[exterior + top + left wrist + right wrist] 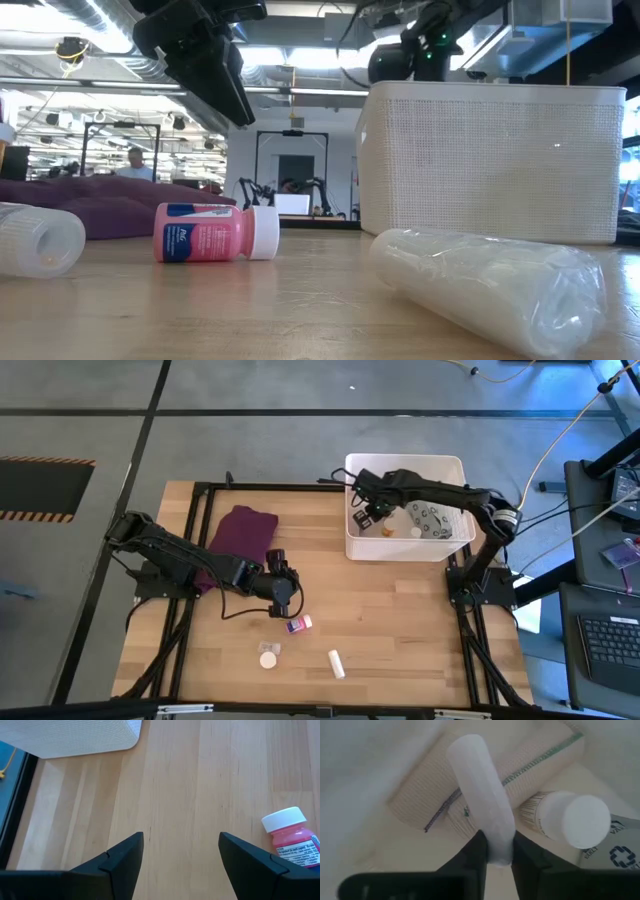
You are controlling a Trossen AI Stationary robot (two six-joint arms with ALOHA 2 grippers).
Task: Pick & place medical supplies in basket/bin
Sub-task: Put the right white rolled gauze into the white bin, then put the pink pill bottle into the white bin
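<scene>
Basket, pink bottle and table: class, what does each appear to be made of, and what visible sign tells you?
Basket: probably moulded white plastic; its walls carry a fine, regular mesh texture. Pink bottle: likely translucent plastic with a smooth white cap and printed label. Table: wood, apparently light matt planks with visible grain and seams.

In the low view the clear plastic container is cut by the left edge; the bin [490,160] hides its contents behind its wall; a person [133,163] far off is too blurred to tell; in the left wrist view the pink bottle [292,836] runs off the right edge; the bin's items [425,525] are too small to name from above.
</scene>
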